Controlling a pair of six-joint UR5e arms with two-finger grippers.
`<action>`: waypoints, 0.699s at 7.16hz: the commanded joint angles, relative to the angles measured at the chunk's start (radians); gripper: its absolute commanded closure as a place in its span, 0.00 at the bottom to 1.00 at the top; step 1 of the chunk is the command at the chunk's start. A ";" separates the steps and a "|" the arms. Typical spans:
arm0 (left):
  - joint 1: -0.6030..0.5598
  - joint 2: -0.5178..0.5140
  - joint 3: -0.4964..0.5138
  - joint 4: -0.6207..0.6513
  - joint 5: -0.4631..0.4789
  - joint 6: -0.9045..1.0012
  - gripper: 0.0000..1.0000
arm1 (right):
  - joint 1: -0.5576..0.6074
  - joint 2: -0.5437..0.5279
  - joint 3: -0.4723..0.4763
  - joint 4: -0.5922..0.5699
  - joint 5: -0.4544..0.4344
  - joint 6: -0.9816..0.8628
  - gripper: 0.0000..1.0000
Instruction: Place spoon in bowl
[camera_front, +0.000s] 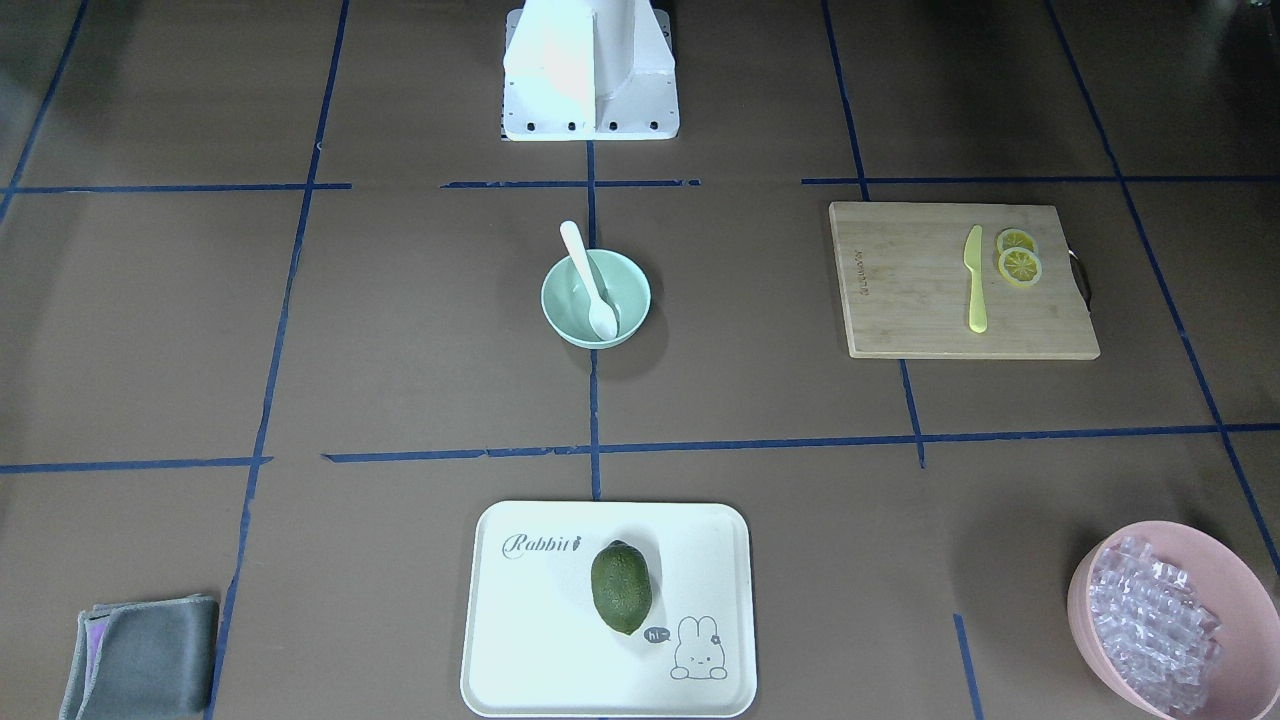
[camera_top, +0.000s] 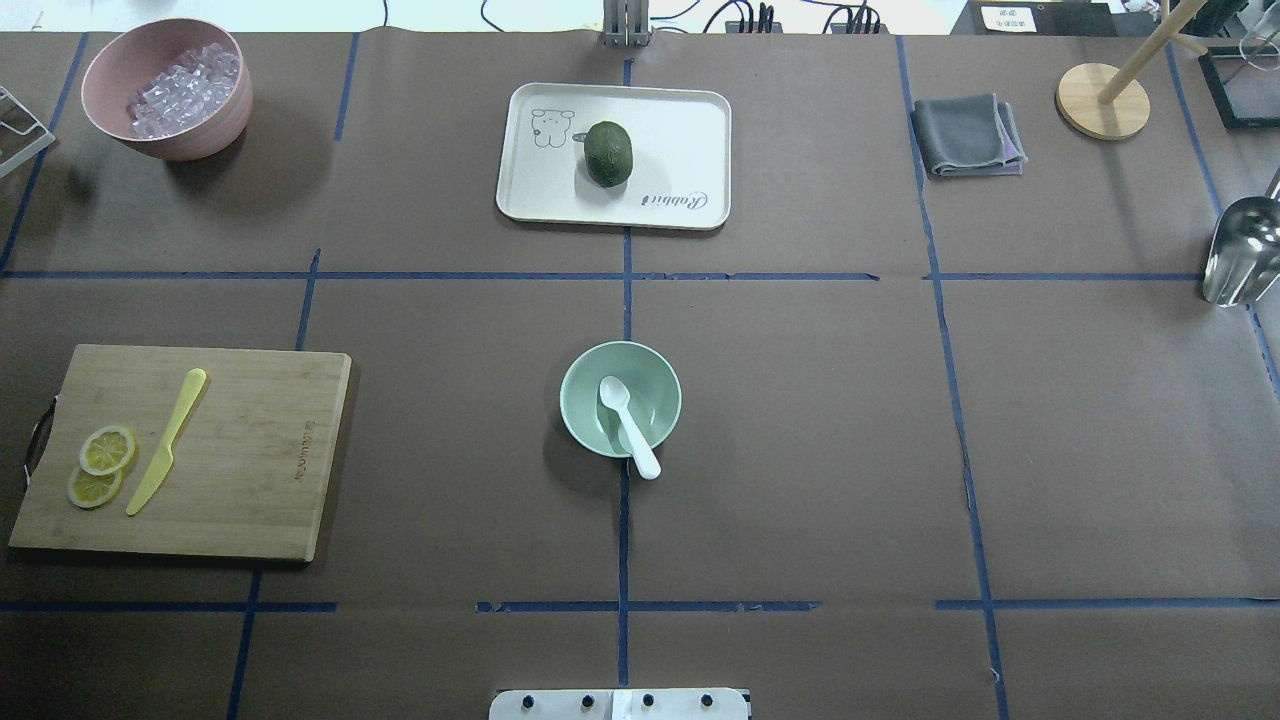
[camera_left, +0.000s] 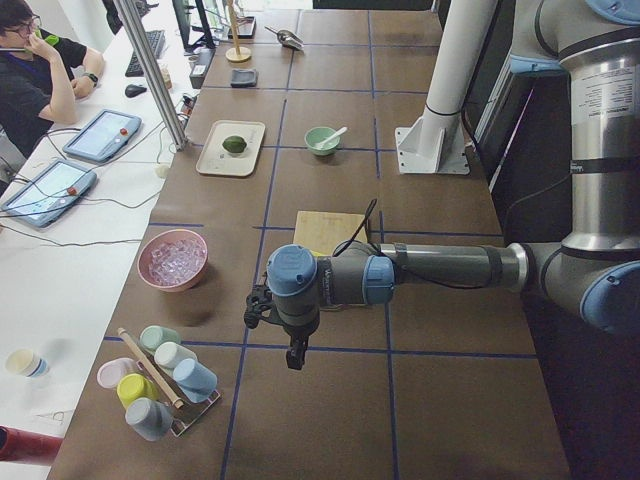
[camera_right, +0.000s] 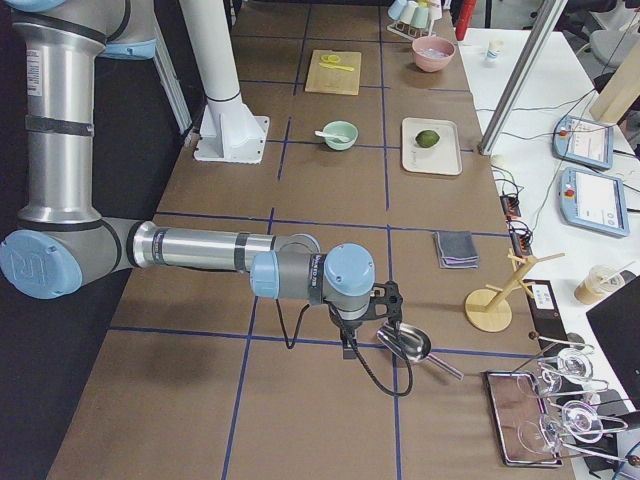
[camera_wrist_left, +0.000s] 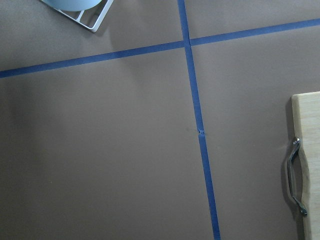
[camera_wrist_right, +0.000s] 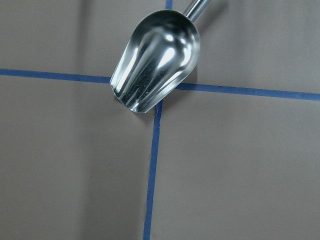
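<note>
The white spoon (camera_front: 590, 280) lies in the mint-green bowl (camera_front: 560, 322) at the table's middle. Its scoop rests on the bowl's floor and its handle leans over the rim on the robot's side. Both also show in the overhead view, spoon (camera_top: 626, 415) and bowl (camera_top: 578, 400). No gripper is near them. The left gripper (camera_left: 260, 305) hangs over bare table far to the robot's left, beyond the cutting board. The right gripper (camera_right: 392, 300) hangs far to the robot's right, above a metal scoop (camera_wrist_right: 156, 60). Whether either is open or shut, I cannot tell.
A wooden cutting board (camera_top: 250, 450) with a yellow knife (camera_top: 166, 441) and lemon slices (camera_top: 100, 466) lies on the robot's left. A white tray (camera_top: 680, 130) holds a dark green fruit (camera_top: 608, 153). A pink bowl of ice-like pieces (camera_top: 165, 88) and a grey cloth (camera_top: 965, 134) sit at the far corners.
</note>
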 joint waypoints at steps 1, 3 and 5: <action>-0.001 -0.010 0.001 0.001 0.000 -0.003 0.00 | 0.000 -0.001 -0.005 0.000 0.000 0.000 0.00; -0.001 -0.012 -0.001 0.003 0.000 -0.003 0.00 | 0.001 0.000 -0.011 0.002 0.000 -0.001 0.00; -0.001 -0.014 0.001 0.003 0.000 -0.003 0.00 | 0.001 0.000 -0.010 0.005 0.000 -0.001 0.00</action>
